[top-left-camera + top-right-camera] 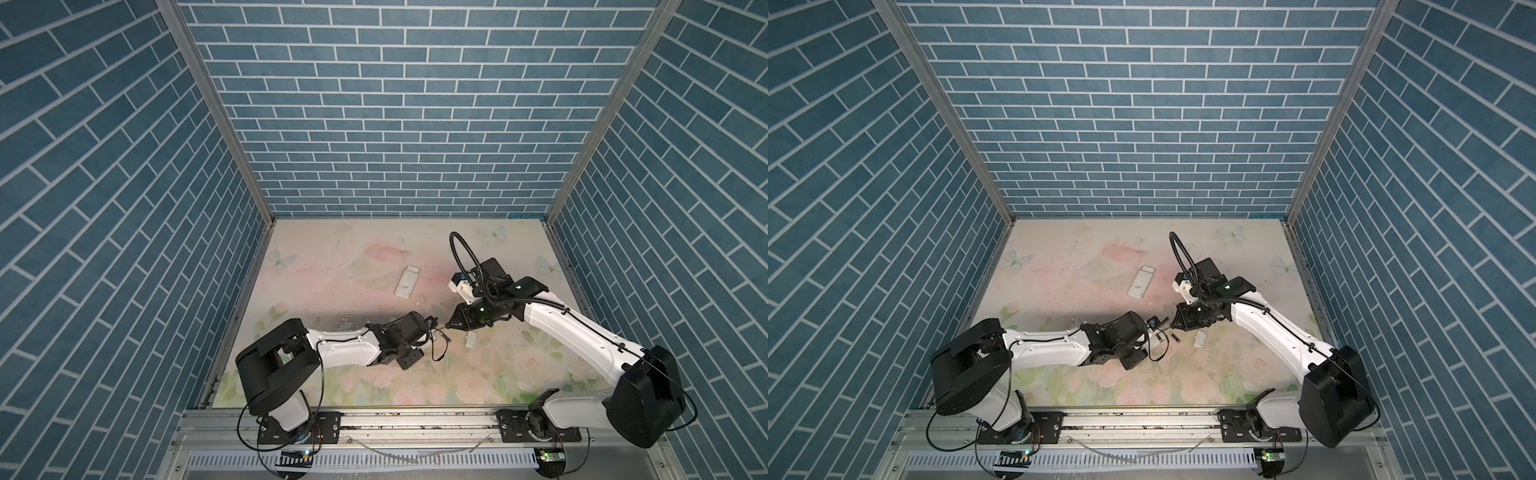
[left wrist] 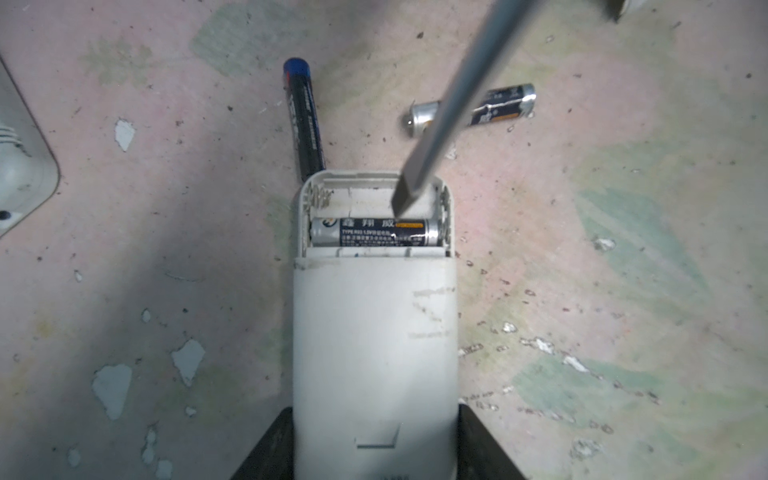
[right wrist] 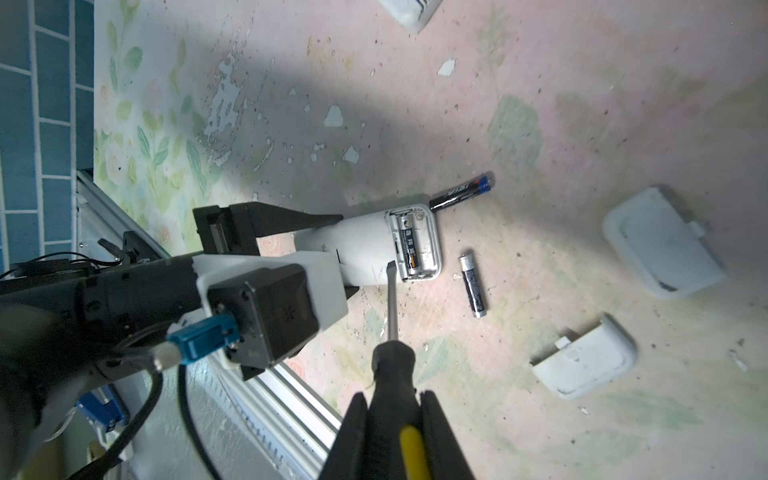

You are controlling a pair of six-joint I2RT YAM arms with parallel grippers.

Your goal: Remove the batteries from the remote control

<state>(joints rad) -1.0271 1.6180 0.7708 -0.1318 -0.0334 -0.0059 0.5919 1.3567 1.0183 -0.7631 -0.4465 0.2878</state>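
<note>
My left gripper (image 2: 374,415) is shut on a white remote control (image 2: 374,332), one finger on each long side. The battery bay is uncovered. One black battery (image 2: 374,232) lies in it, and the slot beside it is empty. My right gripper (image 3: 394,399) is shut on a black-and-yellow screwdriver (image 3: 392,365). The flat tip (image 2: 405,199) is in the air above the remote's open bay. Two loose batteries lie on the mat by the remote's end, a blue-capped one (image 2: 303,120) and a black and silver one (image 2: 498,108). In both top views the grippers meet mid-table (image 1: 440,330) (image 1: 1167,328).
Two white cover plates (image 3: 586,357) (image 3: 660,241) lie on the floral mat to one side of the loose batteries. A second white remote (image 1: 408,281) (image 1: 1140,281) lies farther back, mid-table. The metal rail (image 3: 274,395) runs along the table's front edge.
</note>
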